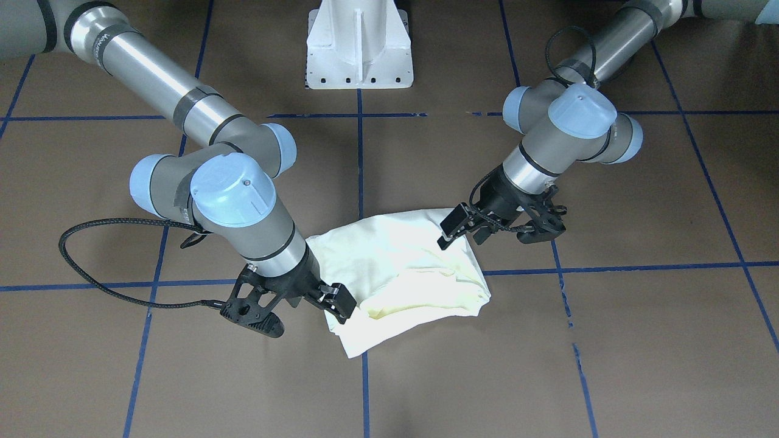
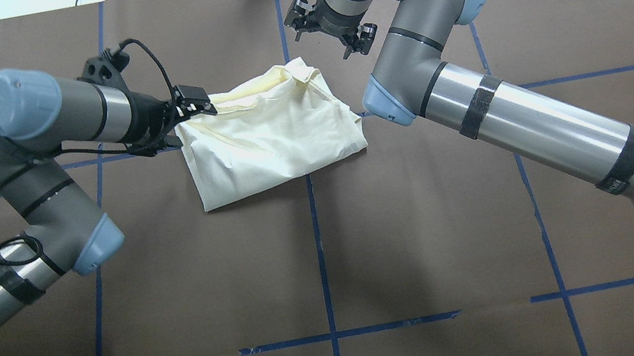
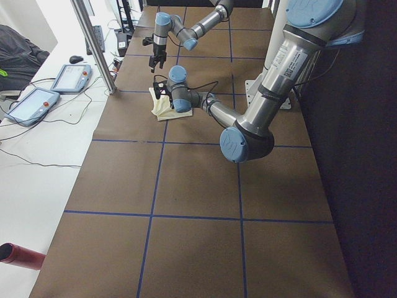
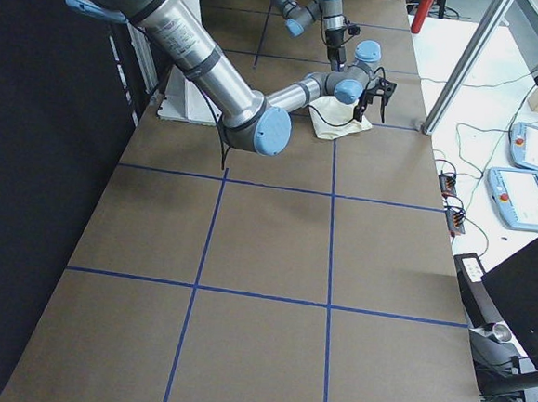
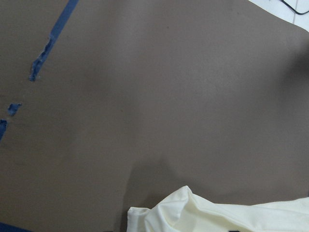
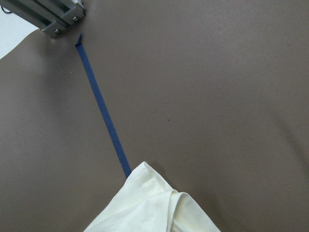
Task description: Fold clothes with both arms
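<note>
The cream-white shirt (image 1: 401, 267) lies in a folded bundle on the brown table, print hidden; it also shows in the overhead view (image 2: 271, 137) and at the bottom of both wrist views (image 5: 227, 215) (image 6: 145, 205). My left gripper (image 1: 496, 231) is open, its jaws wide apart, at the shirt's left far corner, with one of its fingertips (image 2: 196, 104) over the cloth's edge. My right gripper (image 1: 295, 310) is open and empty at the shirt's right far corner; in the overhead view (image 2: 330, 29) it hangs just beyond that corner.
The white pedestal base (image 1: 359, 45) stands at the table's near edge. Blue tape lines (image 2: 321, 255) grid the brown table. A metal post (image 3: 93, 43) and teach pendants (image 3: 68, 77) stand on the white bench beyond the far edge.
</note>
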